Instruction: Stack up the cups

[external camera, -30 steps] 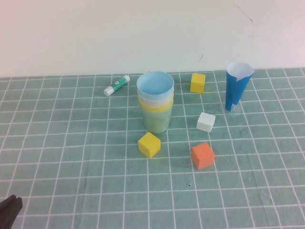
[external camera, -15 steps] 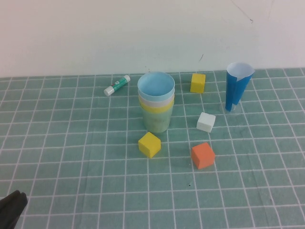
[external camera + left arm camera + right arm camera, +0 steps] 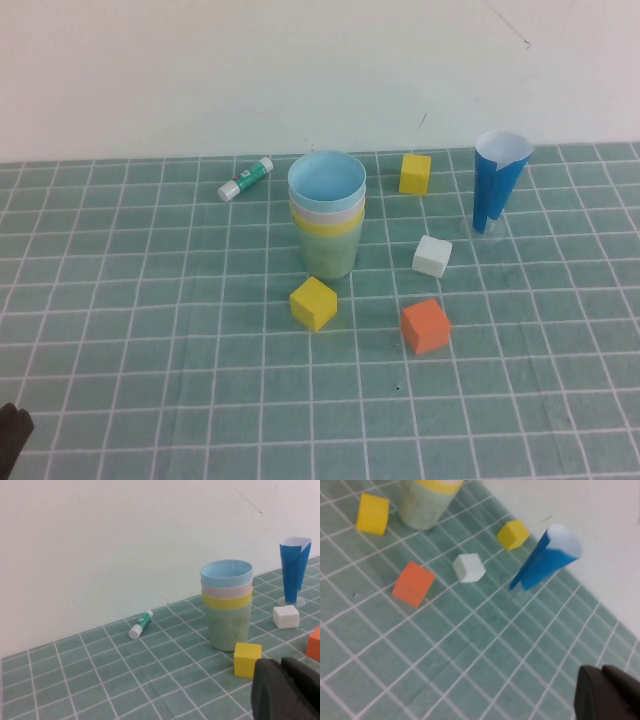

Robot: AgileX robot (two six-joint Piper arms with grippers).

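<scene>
The four cups stand nested in one upright stack at the table's middle: pale green (image 3: pixel 328 255) at the bottom, then yellow (image 3: pixel 327 228), pale pink (image 3: pixel 327 212) and light blue (image 3: pixel 325 180) on top. The stack also shows in the left wrist view (image 3: pixel 229 627) and partly in the right wrist view (image 3: pixel 422 507). My left gripper (image 3: pixel 10 432) sits at the near left corner, far from the stack, shut and empty (image 3: pixel 281 690). My right gripper (image 3: pixel 606 692) is shut and empty above the mat near the right side, out of the high view.
A yellow cube (image 3: pixel 314 302), an orange cube (image 3: pixel 426 326) and a white cube (image 3: pixel 432 256) lie near the stack. Another yellow cube (image 3: pixel 415 173) lies behind. A tall dark-blue paper cone cup (image 3: pixel 497 182) stands at the right. A glue stick (image 3: pixel 246 178) lies at the back left.
My left gripper has drawn back toward the near left corner, with less of it showing. The cup stack and the cubes have not moved.
</scene>
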